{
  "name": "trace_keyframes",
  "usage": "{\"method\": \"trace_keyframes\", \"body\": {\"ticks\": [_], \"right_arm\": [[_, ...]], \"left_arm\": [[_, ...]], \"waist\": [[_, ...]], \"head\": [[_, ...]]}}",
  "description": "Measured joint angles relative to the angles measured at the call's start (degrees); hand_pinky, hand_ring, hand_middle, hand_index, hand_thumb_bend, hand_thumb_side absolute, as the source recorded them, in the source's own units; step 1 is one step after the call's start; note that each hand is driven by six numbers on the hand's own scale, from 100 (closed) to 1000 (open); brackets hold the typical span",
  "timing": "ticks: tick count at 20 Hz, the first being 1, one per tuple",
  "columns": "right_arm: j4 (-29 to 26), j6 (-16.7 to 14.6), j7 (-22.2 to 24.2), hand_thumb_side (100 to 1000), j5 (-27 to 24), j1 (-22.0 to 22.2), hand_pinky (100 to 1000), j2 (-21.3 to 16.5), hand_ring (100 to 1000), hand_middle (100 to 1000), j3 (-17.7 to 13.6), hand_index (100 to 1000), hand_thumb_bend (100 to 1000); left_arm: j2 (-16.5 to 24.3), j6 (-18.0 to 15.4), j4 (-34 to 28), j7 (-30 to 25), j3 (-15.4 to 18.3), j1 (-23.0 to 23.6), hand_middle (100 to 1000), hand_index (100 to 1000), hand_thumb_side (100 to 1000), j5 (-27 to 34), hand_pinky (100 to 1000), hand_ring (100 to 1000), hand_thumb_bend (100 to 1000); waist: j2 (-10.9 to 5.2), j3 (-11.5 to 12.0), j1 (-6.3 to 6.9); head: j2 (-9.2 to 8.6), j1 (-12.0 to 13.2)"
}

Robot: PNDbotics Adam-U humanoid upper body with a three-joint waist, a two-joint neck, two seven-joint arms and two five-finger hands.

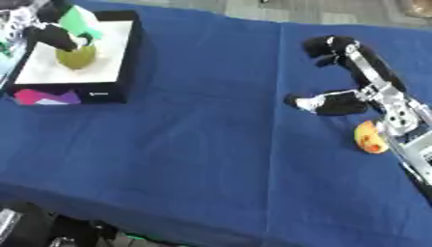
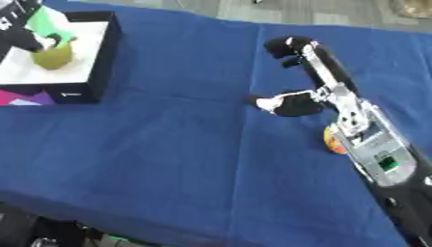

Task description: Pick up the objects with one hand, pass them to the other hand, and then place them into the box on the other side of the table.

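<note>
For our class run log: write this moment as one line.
left hand: on green fruit in box | right hand: open, empty | orange fruit: on cloth

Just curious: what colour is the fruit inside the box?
Yellow-green fruit, clearest in the left eye view, in the box.

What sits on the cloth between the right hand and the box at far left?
Nothing: in the left eye view only bare blue cloth lies between the right hand and the box. The orange fruit lies on the hand's other side, under its wrist.
</note>
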Motion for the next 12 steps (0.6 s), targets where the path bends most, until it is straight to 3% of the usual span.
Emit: {"method": "trace_keyframes", "body": {"ticks": [3,6,9,12], "right_arm": [[-0.3,0.0,0.0,100,-0.1,-0.3,744,-0.2,784,713,0.0,786,658],[-0.6,0.0,0.0,100,-0.3,-0.3,744,-0.2,784,712,0.0,786,658],[-0.9,0.1,-0.1,100,-0.4,-0.3,744,-0.3,784,712,0.0,786,658],[-1.1,0.1,-0.1,100,-0.4,-0.3,743,-0.3,783,711,0.0,785,658]], "left_arm": [[-0.9,-0.6,2.4,1.1,0.4,-0.2,524,482,100,-1.4,671,617,284],[-1.5,-0.9,4.4,2.3,0.7,-0.3,591,579,123,-2.5,696,661,424],[-1.9,-0.9,5.8,3.7,0.9,-0.4,725,710,282,-3.7,757,755,619],[-1.9,-0.7,6.5,4.8,1.0,-0.5,774,765,354,-5.5,787,797,703]], "waist": [[0.19,-0.2,-0.25],[0.3,-0.4,-0.34],[0.3,-0.5,-0.34],[0.31,-0.5,-0.34]], "head": [[-0.02,0.3],[-0.03,0.5],[-0.04,0.6],[-0.04,0.6]]}}
